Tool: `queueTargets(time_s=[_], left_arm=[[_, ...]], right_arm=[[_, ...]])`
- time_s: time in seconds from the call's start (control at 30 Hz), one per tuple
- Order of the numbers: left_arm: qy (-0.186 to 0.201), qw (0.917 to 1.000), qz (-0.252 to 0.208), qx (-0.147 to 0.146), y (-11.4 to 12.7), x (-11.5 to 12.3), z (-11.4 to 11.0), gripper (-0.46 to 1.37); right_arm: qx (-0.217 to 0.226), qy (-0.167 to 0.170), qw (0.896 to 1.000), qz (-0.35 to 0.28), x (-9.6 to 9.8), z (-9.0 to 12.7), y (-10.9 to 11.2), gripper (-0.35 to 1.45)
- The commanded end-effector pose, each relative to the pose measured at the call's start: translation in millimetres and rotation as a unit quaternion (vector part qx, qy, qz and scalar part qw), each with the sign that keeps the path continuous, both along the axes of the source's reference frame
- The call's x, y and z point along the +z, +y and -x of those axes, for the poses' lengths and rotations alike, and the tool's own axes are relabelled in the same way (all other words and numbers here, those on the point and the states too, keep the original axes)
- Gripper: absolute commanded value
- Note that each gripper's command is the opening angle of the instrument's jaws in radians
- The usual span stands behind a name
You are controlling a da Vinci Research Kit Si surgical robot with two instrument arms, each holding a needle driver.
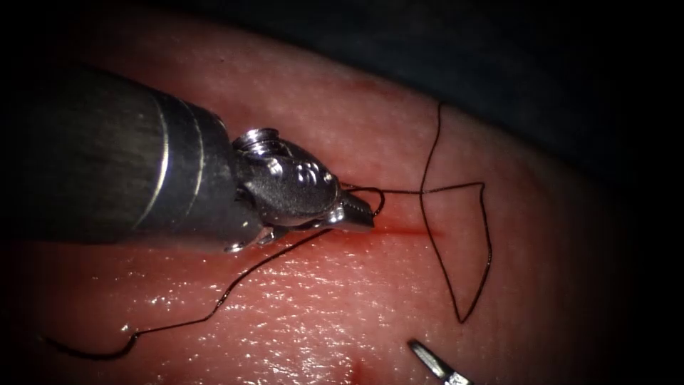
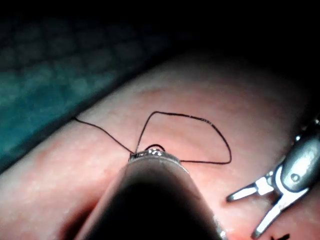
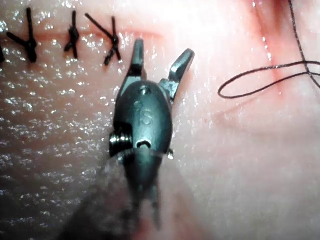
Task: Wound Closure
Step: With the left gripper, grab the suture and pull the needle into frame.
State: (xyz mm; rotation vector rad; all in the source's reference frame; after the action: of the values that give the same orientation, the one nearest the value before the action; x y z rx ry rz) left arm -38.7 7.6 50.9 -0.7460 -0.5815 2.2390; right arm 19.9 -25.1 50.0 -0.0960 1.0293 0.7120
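- Endoscope view: the left end effector (image 1: 354, 212) lies low over the tissue (image 1: 320, 306), its jaws closed on the thread (image 1: 456, 249) right at the cut (image 1: 406, 229), where a streak of red fluid (image 1: 417, 231) shows. From the jaw tips the thread runs right, crosses itself and forms a large loop on the right side of the cut; another strand trails away under the tool toward the left side. One jaw tip of the right end effector (image 1: 433, 362) shows at the bottom edge, well apart from the thread. I cannot make out the needle, nor whether it sits in the tissue.
- Left wrist view: the left end effector (image 2: 150, 152) is seen end-on behind its own shaft, with the thread (image 2: 200, 120) meeting its tip and looping over the tissue (image 2: 210, 95). The right end effector (image 2: 250, 210) hangs nearby with jaws spread apart, holding nothing.
- Right wrist view: the right end effector (image 3: 161, 62) stands with jaws open and empty above the tissue (image 3: 240, 165), just beside a row of tied stitches (image 3: 74, 36). A thread (image 3: 260, 75) loop lies apart from it.
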Motion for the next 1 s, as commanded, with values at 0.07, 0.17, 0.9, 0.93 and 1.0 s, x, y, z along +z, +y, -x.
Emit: queueTargets(time_s=[0.07, 0.17, 0.9, 0.93, 1.0], left_arm=[[-0.017, 0.9998, -0.010, 0.006, 0.6, 0.7, 1.3, -0.35], [-0.026, 0.9995, -0.007, 0.016, 1.3, 1.4, 2.7, -0.35], [-0.083, 0.9953, 0.050, -0.006, 11.8, 8.0, 9.1, -0.03], [-0.080, 0.9954, 0.052, -0.006, 12.1, 8.4, 8.8, 0.02], [-0.077, 0.9950, 0.063, -0.011, 13.1, 9.4, 7.9, 0.19]], right_arm=[[-0.009, 0.004, 1.000, -0.003, 0.2, -0.8, 0.1, 0.65], [-0.018, 0.013, 1.000, -0.004, 0.4, -1.4, 0.2, 0.65], [-0.020, 0.013, 1.000, -0.001, 1.3, -2.5, 0.2, 0.65], [-0.020, 0.013, 1.000, -0.001, 1.3, -2.5, 0.2, 0.65], [-0.019, 0.013, 1.000, -0.001, 1.3, -2.7, 0.2, 0.65]])
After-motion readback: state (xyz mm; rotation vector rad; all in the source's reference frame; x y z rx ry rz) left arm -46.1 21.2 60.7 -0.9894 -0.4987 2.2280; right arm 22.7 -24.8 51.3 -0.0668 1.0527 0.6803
